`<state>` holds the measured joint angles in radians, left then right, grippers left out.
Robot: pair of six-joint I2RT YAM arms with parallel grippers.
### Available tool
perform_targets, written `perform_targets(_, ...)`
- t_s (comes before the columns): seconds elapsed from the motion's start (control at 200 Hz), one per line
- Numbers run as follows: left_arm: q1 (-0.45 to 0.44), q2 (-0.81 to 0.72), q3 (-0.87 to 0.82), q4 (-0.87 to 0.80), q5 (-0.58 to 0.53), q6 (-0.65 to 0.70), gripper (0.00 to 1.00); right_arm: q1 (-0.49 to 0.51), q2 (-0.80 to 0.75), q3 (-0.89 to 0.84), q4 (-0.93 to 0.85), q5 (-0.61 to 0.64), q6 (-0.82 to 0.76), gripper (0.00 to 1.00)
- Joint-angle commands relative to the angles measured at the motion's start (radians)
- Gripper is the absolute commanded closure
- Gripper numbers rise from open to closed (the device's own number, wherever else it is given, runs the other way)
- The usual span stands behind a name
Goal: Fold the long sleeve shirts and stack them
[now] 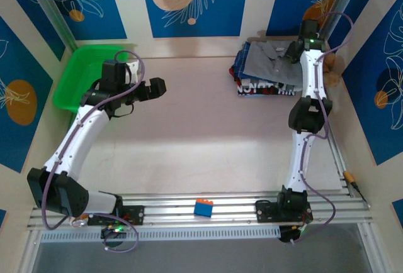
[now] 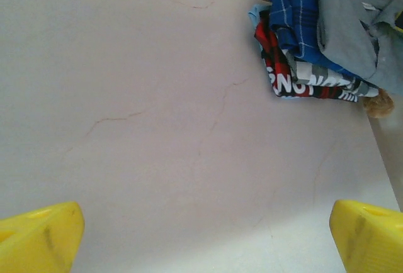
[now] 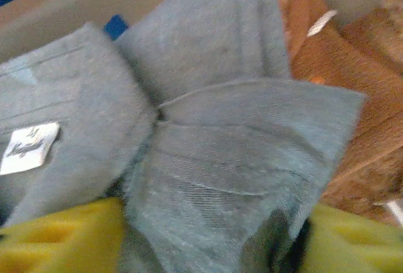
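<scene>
grey shirt (image 1: 272,55) is sitting on the plaid shirt (image 2: 293,10), upper right of the top view
right gripper (image 3: 211,248) is hovering over it, jaws spread with grey cloth bunching between them; left gripper (image 2: 208,235) is hanging wide open over the table (image 2: 145,116), mid-left

Two matching arms. left arm (image 1: 80,131): white tapered shells, black joint housings, bulky black motor block (image 1: 60,192) at the shoulder. Thin purple-grey cable (image 1: 134,66) loops off the wrist and runs along the link. Small green LED (image 1: 113,229) by the base. right arm (image 1: 313,75): same white shells, black elbow joint (image 1: 307,114), wrist cable (image 1: 343,24) in a wide arc, green light (image 1: 310,39) on the wrist. left gripper (image 1: 160,88): black boxy body. left fingers (image 2: 41,238): bright yellow, chunky, rounded corners, dark scuff marks. right fingers (image 3: 60,238): same yellow, blurred.
</scene>
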<state>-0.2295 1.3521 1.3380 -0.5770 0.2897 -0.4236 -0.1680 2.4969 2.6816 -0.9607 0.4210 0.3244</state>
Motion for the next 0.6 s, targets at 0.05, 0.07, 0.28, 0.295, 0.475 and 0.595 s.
perform_targets(0.05,0.022,-0.021,0.014,-0.047,-0.043,0.027,0.00,0.007,-0.027,0.038,-0.003,-0.039,0.002,0.16)
perform_targets(0.07,0.022,-0.021,0.013,-0.046,-0.046,0.026,0.00,0.007,-0.036,0.037,-0.012,-0.039,0.001,0.15)
perform_targets(0.28,0.040,-0.040,-0.024,-0.032,-0.064,0.028,0.00,0.001,-0.185,-0.070,-0.036,-0.075,-0.003,0.13)
perform_targets(0.295,0.041,-0.042,-0.031,-0.028,-0.065,0.028,0.00,0.000,-0.197,-0.077,-0.036,-0.081,-0.004,0.13)
perform_targets(0.475,0.086,-0.078,-0.125,0.013,-0.061,0.026,0.00,-0.003,-0.310,-0.127,-0.051,-0.142,-0.001,0.01)
perform_targets(0.595,0.119,-0.107,-0.198,0.044,-0.082,0.025,0.00,0.007,-0.381,-0.196,-0.088,-0.240,0.021,0.01)
